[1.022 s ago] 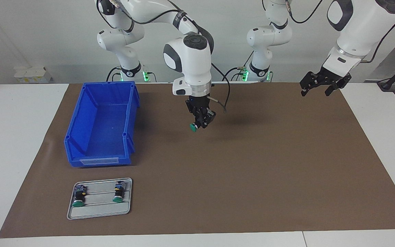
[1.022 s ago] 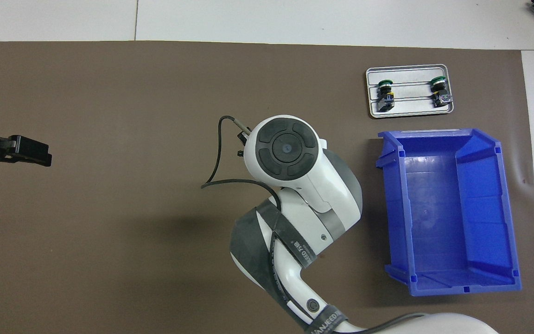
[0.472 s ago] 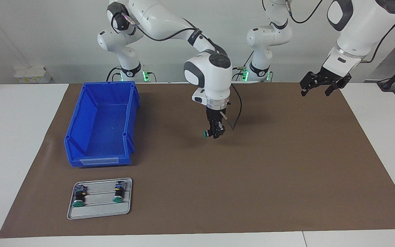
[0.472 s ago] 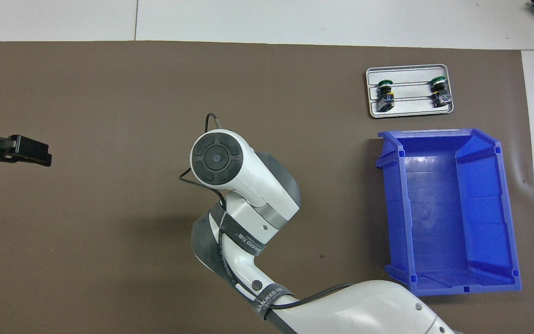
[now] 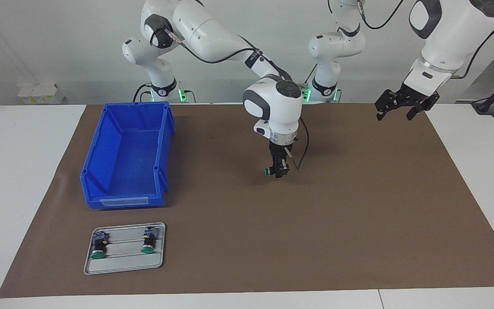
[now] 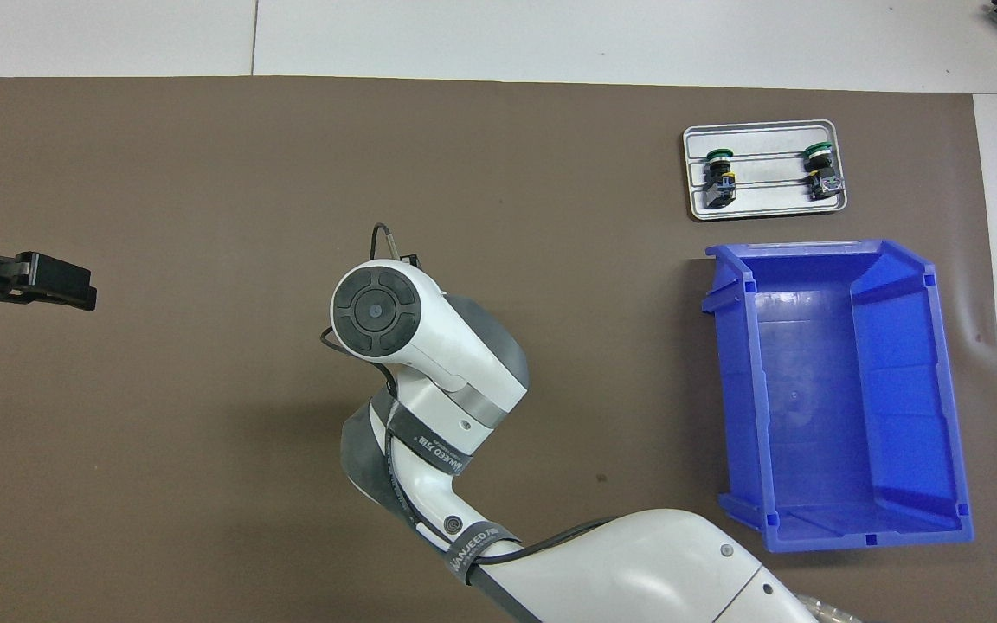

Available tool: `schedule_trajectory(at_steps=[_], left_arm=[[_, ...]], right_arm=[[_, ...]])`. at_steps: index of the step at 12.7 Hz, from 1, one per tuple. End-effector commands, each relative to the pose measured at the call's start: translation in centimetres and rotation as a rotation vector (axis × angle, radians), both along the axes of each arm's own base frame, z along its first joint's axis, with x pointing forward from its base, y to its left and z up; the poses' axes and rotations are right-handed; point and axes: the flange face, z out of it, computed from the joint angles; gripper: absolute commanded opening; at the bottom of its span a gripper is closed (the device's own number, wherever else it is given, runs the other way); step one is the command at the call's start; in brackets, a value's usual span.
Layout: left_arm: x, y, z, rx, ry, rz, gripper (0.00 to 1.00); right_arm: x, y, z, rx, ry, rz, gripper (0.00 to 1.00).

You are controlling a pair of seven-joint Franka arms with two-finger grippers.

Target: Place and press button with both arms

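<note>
My right gripper (image 5: 278,172) is clamped on the button (image 5: 268,172), low over the middle of the brown mat (image 5: 358,223). The green cap sticks out sideways, toward the blue bin (image 5: 127,159). From above, my arm hides the button.

I think the button is small, light and hard. It will not squash or bend. The round black body could roll or slip, so I would hold it across the body, not by the cap. The cap is the part that moves when pushed, so it should stay free. I think it may tip over if I set it down on its side.

My left gripper (image 5: 403,104) waits with its fingers apart, up over the mat's edge at its own end of the table. Two more buttons (image 5: 122,244) lie on the gray tray (image 5: 122,266).
</note>
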Motion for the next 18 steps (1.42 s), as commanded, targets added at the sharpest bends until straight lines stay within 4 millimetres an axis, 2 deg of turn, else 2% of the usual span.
schedule_trajectory(at_steps=[1,4,7,8,9,10,12,13,14,16,18], left_arm=[[-0.6,0.2,0.0,0.005,0.003,0.000,1.00],[-0.6,0.3,0.0,0.005,0.004,0.001,1.00],[-0.6,0.2,0.0,0.005,0.003,0.000,1.00],[-0.6,0.3,-0.1,0.005,0.006,0.001,1.00],[-0.6,0.3,0.0,0.005,0.003,0.002,1.00],[-0.6,0.2,0.0,0.005,0.003,0.000,1.00],[-0.6,0.3,0.0,0.005,0.004,0.001,1.00],[-0.6,0.2,0.0,0.005,0.004,0.000,1.00],[-0.6,0.3,0.0,0.005,0.003,0.001,1.00],[-0.6,-0.4,-0.1,0.005,0.001,-0.007,1.00],[-0.6,-0.8,0.0,0.005,0.003,-0.017,1.00]], right_arm=[[0.0,-0.2,-1.8,-0.002,-0.007,-0.015,0.00],[-1.2,-1.2,-4.5,-0.016,0.014,-0.010,0.00],[-1.4,-1.4,-4.6,-0.013,0.019,-0.012,0.00],[-1.4,-1.5,-4.7,-0.021,0.026,-0.010,0.08],[-1.4,-1.5,-4.6,-0.023,0.026,-0.005,0.64],[-1.3,-1.5,-4.4,-0.017,0.029,-0.011,0.82],[-1.3,-1.4,-4.2,-0.019,0.031,-0.010,0.92],[-1.3,-1.5,-3.2,-0.015,0.024,-0.006,0.95],[-0.5,-2.7,-2.0,-0.007,0.012,-0.015,0.97],[-0.2,-4.7,0.5,-0.015,-0.003,0.088,0.98],[0.9,-8.9,3.9,0.052,0.020,0.120,0.98]])
